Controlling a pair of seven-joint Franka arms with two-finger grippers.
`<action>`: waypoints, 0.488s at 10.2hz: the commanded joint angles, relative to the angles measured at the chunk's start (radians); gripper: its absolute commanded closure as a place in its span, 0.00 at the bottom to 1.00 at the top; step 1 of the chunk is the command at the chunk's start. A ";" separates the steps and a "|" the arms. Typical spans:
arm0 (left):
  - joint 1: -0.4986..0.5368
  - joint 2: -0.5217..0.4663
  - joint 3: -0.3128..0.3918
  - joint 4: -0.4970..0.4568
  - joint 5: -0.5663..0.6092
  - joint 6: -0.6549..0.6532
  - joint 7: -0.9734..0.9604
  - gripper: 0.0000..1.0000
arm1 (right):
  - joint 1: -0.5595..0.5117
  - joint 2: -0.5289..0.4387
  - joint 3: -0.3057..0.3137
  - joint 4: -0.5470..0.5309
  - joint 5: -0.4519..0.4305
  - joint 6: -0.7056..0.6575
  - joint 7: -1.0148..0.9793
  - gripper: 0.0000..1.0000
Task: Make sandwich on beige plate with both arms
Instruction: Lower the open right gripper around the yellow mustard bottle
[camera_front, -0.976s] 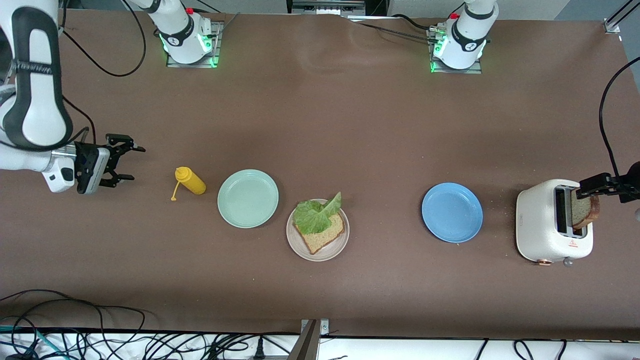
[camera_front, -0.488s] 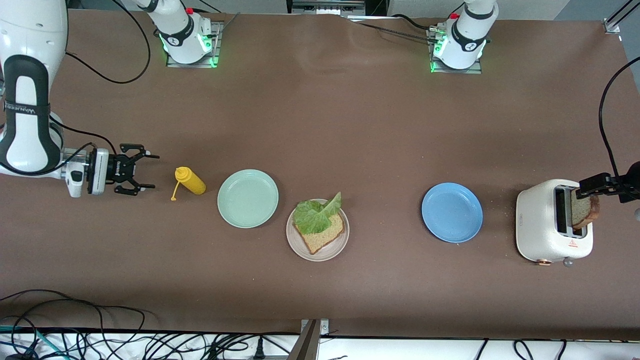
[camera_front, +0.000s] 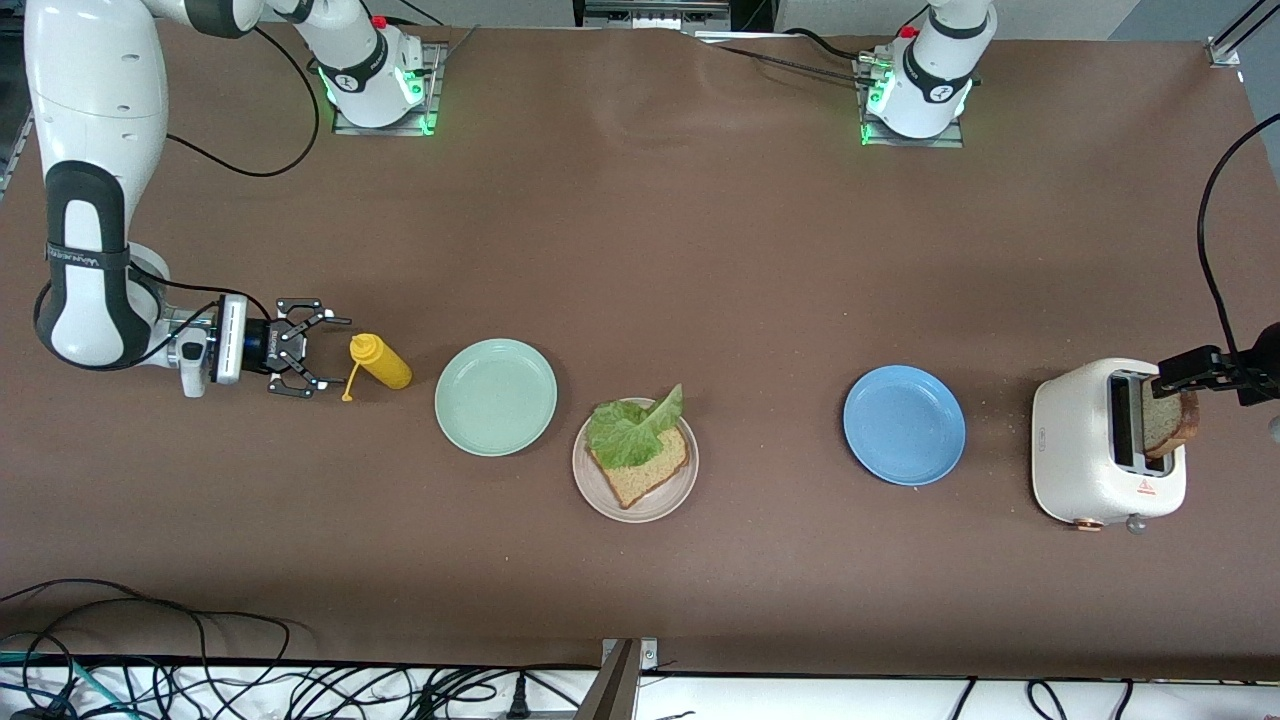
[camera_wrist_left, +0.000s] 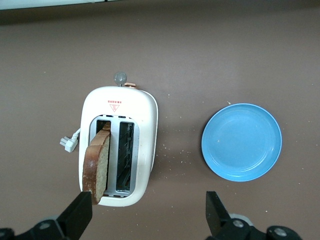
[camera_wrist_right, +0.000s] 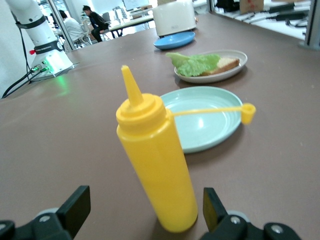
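Observation:
The beige plate (camera_front: 668, 502) sits mid-table, holding one bread slice (camera_front: 648, 474) with a ruffled lettuce leaf (camera_front: 628, 430) on it. A second bread slice (camera_front: 1168, 420) stands in the white toaster (camera_front: 1085, 450) at the left arm's end. My left gripper (camera_front: 1215, 375) hangs open over the toaster, and in the left wrist view one finger (camera_wrist_left: 80, 215) shows next to the slice (camera_wrist_left: 97, 162). My right gripper (camera_front: 325, 357) is low and open beside the yellow mustard bottle (camera_front: 380, 362). The bottle (camera_wrist_right: 155, 170) stands upright just ahead of the open fingers, untouched.
A mint-green plate (camera_front: 496, 396) lies between the mustard bottle and the beige plate. A blue plate (camera_front: 904, 424) lies between the beige plate and the toaster. The bottle's cap hangs loose on a strap (camera_wrist_right: 210, 111). Cables run along the table edge nearest the front camera.
My right gripper has come down and moved toward the mustard bottle, ending right beside it. The left arm and everything on the table stayed put.

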 joint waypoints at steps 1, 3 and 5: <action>0.001 -0.011 0.002 -0.009 -0.007 -0.002 0.023 0.00 | -0.017 0.030 0.022 0.016 0.033 -0.064 -0.053 0.00; -0.001 -0.008 0.002 -0.007 -0.007 -0.002 0.025 0.00 | -0.016 0.069 0.029 0.025 0.092 -0.091 -0.094 0.00; -0.002 -0.008 0.002 -0.009 -0.007 -0.002 0.023 0.00 | -0.016 0.076 0.048 0.057 0.093 -0.091 -0.094 0.12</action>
